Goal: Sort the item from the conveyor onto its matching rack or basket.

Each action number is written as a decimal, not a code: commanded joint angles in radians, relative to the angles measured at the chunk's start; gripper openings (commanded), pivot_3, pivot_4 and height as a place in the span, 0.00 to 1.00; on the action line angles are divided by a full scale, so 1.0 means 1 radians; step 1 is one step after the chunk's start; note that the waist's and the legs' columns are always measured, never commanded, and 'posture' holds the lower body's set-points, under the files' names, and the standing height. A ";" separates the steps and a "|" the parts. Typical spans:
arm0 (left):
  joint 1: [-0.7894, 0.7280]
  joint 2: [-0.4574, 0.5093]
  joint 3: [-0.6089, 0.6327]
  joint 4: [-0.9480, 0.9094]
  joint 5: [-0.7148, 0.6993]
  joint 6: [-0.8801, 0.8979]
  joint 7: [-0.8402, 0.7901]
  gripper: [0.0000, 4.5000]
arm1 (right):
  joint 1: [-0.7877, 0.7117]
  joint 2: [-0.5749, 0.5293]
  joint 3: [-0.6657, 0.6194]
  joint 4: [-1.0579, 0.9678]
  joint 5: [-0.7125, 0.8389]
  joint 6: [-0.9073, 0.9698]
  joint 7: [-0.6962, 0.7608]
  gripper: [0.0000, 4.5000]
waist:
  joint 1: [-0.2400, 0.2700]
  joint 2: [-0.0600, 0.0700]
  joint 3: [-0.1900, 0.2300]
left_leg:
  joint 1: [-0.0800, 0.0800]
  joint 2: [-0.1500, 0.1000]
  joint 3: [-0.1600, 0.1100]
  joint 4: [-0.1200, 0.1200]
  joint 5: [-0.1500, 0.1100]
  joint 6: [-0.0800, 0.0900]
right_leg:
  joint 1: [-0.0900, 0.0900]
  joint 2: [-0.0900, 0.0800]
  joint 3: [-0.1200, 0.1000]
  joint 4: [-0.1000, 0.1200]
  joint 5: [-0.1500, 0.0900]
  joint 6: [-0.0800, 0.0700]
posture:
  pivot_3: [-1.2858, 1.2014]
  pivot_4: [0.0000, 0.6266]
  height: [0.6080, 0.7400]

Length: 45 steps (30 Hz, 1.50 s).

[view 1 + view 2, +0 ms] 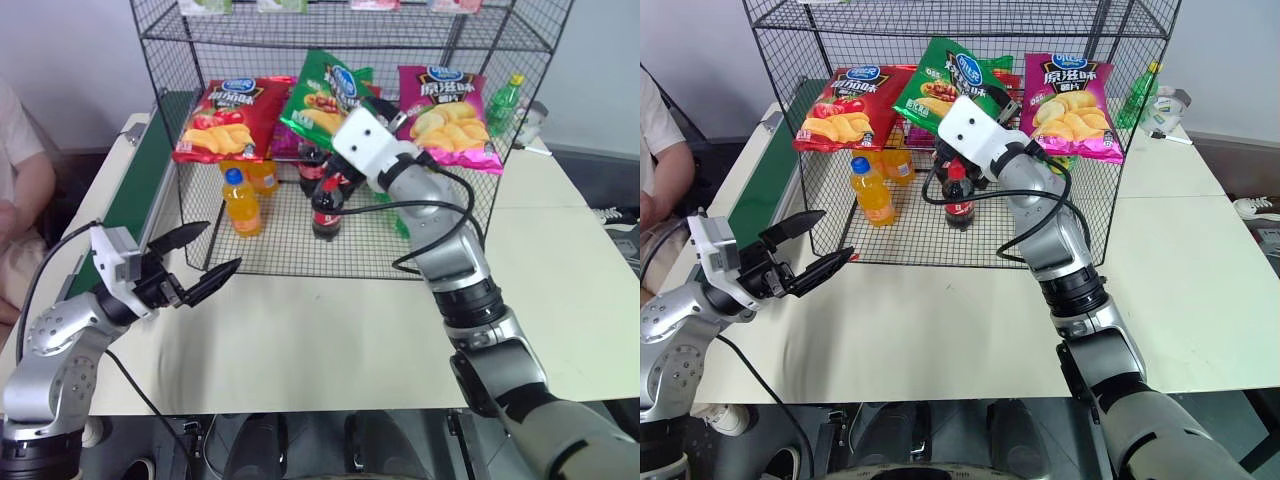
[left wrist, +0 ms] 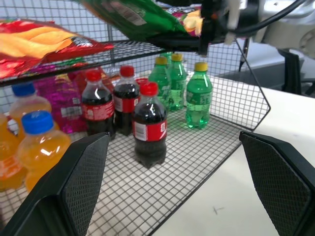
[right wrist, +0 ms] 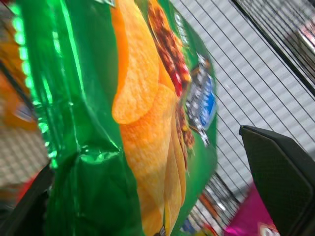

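Green crisp bag (image 1: 322, 98) on rack (image 1: 150, 140) between red (image 1: 222, 120), pink bags (image 1: 448, 118); both grippers open.

Green crisp bag (image 3: 98, 123): glossy crinkled foil.
Rack (image 1: 290, 245): black wire mesh, matt.
Conveyor belt (image 1: 135, 190): dark green, matt.
Table (image 1: 330, 340): pale, smooth, matt.
Cola bottle (image 2: 149, 125): clear glossy plastic.
Gripper fingers (image 2: 78, 182): black, finely cross-hatched.

You can't see the lower right corner of the green crisp bag (image 1: 325, 95); the right arm's white wrist block covers it. The conveyor (image 1: 140, 185) runs along the rack's left side and its far end shows through the mesh. A person's arm (image 1: 22, 180) is cut off at the picture's left edge
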 commanded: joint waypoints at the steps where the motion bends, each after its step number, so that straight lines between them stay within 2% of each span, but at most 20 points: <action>1: -0.001 0.007 0.013 -0.009 0.001 -0.025 -0.010 1.00 | 0.017 -0.007 -0.032 -0.122 0.110 0.009 0.088 0.97 | 0.000 0.000 0.000 | 0.000 0.000 0.000 0.000 0.000 0.000 | 0.000 0.000 0.000 0.000 0.000 0.000 | 0.52 0.24 0.99; 4: 0.002 0.009 0.009 -0.006 0.012 -0.033 -0.012 1.00 | 0.040 -0.042 -0.035 -0.142 0.101 -0.007 0.076 0.97 | -0.002 0.000 0.000 | 0.000 0.000 0.000 0.000 0.000 0.000 | 0.000 0.000 0.000 0.000 0.000 0.000 | 0.52 0.24 0.99; 7: -0.002 0.005 0.006 0.001 0.011 -0.032 -0.015 1.00 | 0.016 -0.073 -0.065 -0.075 0.106 -0.054 0.031 0.97 | -0.001 0.000 0.000 | 0.000 0.000 0.000 0.000 0.000 0.000 | 0.000 0.000 0.000 0.000 0.000 0.000 | 0.52 0.24 0.99; 11: -0.011 0.006 -0.009 0.004 0.017 -0.029 -0.017 1.00 | -0.037 -0.026 -0.085 -0.017 0.165 -0.044 0.005 0.97 | -0.004 0.000 0.000 | 0.000 0.000 0.000 0.000 0.000 0.000 | 0.000 0.000 0.000 0.001 0.000 0.000 | 0.52 0.24 0.99; 14: -0.010 0.011 -0.006 0.004 0.020 -0.028 -0.018 1.00 | -0.006 -0.038 -0.052 -0.031 0.163 -0.064 0.025 0.97 | -0.002 0.000 0.000 | 0.000 0.001 0.000 -0.001 0.000 0.000 | -0.001 0.001 0.000 0.001 0.000 0.000 | 0.52 0.24 0.99; 20: 0.016 0.014 0.002 -0.012 0.023 -0.029 -0.016 1.00 | 0.074 0.007 -0.079 -0.192 0.348 0.089 0.136 0.97 | -0.001 0.000 0.000 | 0.000 0.000 0.000 0.000 0.000 0.000 | -0.001 0.000 0.000 0.000 0.000 0.000 | 0.52 0.24 0.99; 24: 0.026 0.011 0.003 -0.018 0.024 -0.030 -0.012 1.00 | 0.074 0.009 -0.121 -0.227 0.411 0.099 0.127 0.97 | -0.001 0.000 0.000 | 0.000 0.000 0.000 0.000 0.000 0.000 | -0.001 0.000 0.000 0.001 0.000 0.000 | 0.52 0.24 0.99; 26: 0.029 0.017 0.007 -0.024 0.023 -0.028 -0.015 1.00 | 0.070 0.012 -0.191 -0.260 0.482 0.121 0.120 0.97 | 0.000 0.000 0.000 | 0.000 0.000 0.000 0.000 0.000 0.000 | -0.001 0.000 0.000 0.001 0.000 0.000 | 0.52 0.24 0.99; 28: 0.033 0.028 0.018 -0.024 0.019 -0.019 -0.014 1.00 | 0.101 0.003 -0.270 -0.302 0.610 0.140 0.173 0.97 | 0.002 0.000 0.000 | 0.000 0.000 0.000 0.000 0.000 0.000 | 0.000 0.000 0.000 0.000 0.000 0.000 | 0.52 0.24 0.99; 31: 0.045 0.053 0.058 -0.032 -0.025 0.027 -0.004 1.00 | 0.213 -0.052 -0.409 -0.382 0.875 0.246 0.304 0.97 | 0.006 -0.001 -0.001 | 0.000 0.000 -0.001 -0.001 0.000 0.001 | 0.001 0.000 -0.001 -0.001 0.000 0.000 | 0.52 0.24 0.99; 35: 0.094 0.103 0.113 -0.028 -0.054 0.107 0.008 1.00 | 0.400 -0.200 -0.495 -0.474 1.060 0.289 0.460 0.97 | 0.003 -0.001 0.000 | 0.000 0.000 0.000 -0.001 -0.001 0.002 | 0.002 -0.002 -0.001 -0.003 0.000 0.000 | 0.52 0.24 0.99; 38: 0.141 0.134 0.151 -0.023 -0.048 0.130 0.001 1.00 | 0.490 -0.299 -0.505 -0.505 1.083 0.274 0.512 0.97 | -0.004 0.000 0.000 | 0.000 0.000 0.000 -0.001 -0.001 0.002 | 0.002 -0.001 0.000 -0.002 0.000 0.000 | 0.52 0.24 0.99; 42: 0.183 0.152 0.173 -0.009 -0.021 0.102 -0.031 1.00 | 0.708 -0.439 -0.464 -0.424 0.925 0.039 0.672 0.97 | 0.006 0.000 0.000 | 0.003 0.000 -0.001 -0.001 -0.001 0.002 | 0.005 0.000 -0.001 -0.002 0.000 0.000 | 0.52 0.24 0.99; 45: 0.201 0.163 0.167 0.029 0.041 0.079 -0.021 1.00 | 0.740 -0.448 -0.480 -0.367 0.969 0.042 0.676 0.97 | 0.008 0.000 0.000 | 0.003 0.000 -0.001 0.001 -0.001 0.003 | 0.008 0.000 -0.001 -0.004 0.000 0.000 | 0.52 0.24 0.99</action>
